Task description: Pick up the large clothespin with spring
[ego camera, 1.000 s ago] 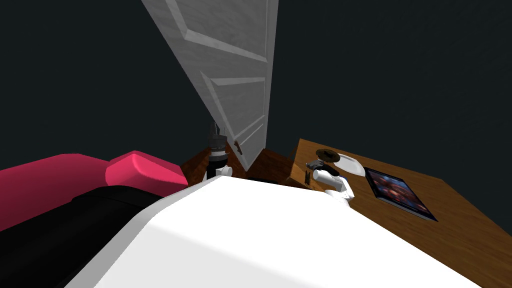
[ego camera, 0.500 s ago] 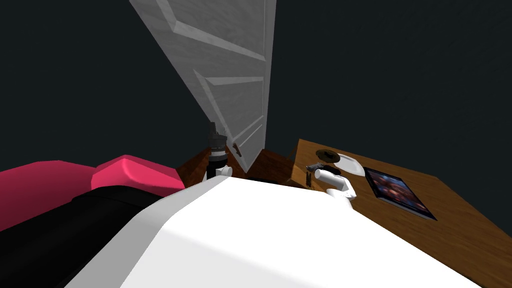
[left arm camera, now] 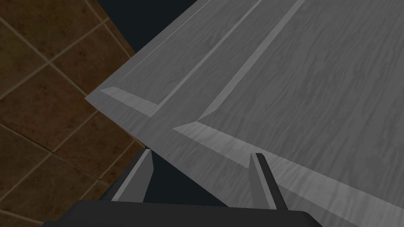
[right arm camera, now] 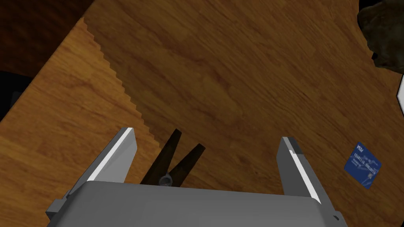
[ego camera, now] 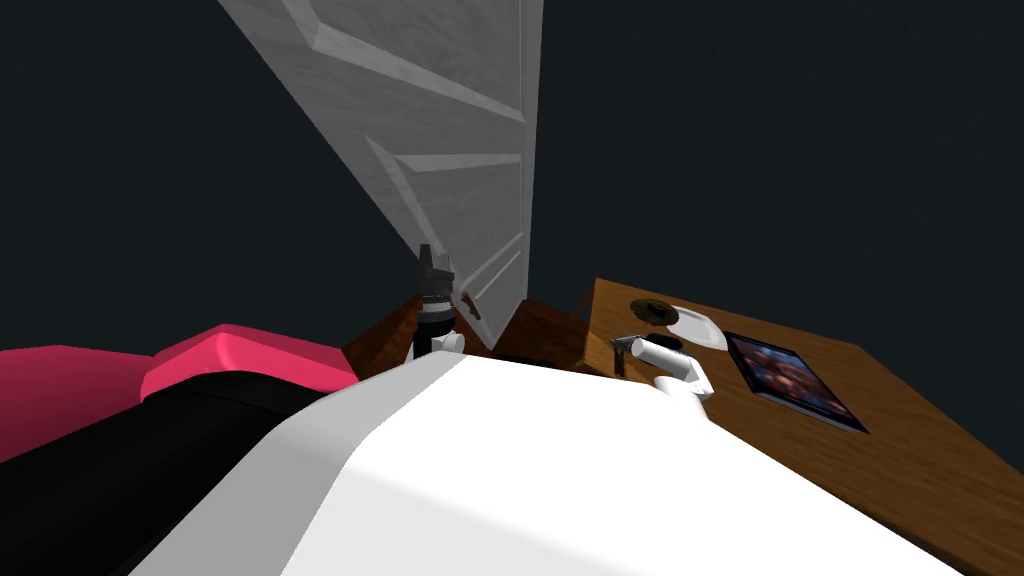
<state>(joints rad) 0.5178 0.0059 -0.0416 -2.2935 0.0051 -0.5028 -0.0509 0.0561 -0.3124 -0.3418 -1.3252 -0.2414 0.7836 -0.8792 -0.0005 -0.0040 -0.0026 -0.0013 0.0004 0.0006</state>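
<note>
The clothespin (right arm camera: 173,162) is dark brown, with a small metal spring at its pivot. It lies flat on the wooden table (right arm camera: 236,59), its two legs splayed away from my hand. My right gripper (right arm camera: 207,136) is open just above it, and the pin sits between the fingers (right arm camera: 122,151), closer to one of them. In the head view the right gripper (ego camera: 625,346) hangs over the table's near left corner. My left gripper (left arm camera: 200,153) is open and empty, raised in front of a grey panelled door (ego camera: 450,130).
On the table lie a blue card (right arm camera: 363,165), a dark lumpy object (right arm camera: 384,35), a white plate (ego camera: 700,328) and a dark framed picture (ego camera: 795,382). A pink and black sofa (ego camera: 230,360) stands to my left. The floor (left arm camera: 43,118) is brown tile.
The whole head view has swung, with door and sofa sliding left. My right hand has dropped lower and nearer to the table's left edge. The fingers of both grippers stand as before.
</note>
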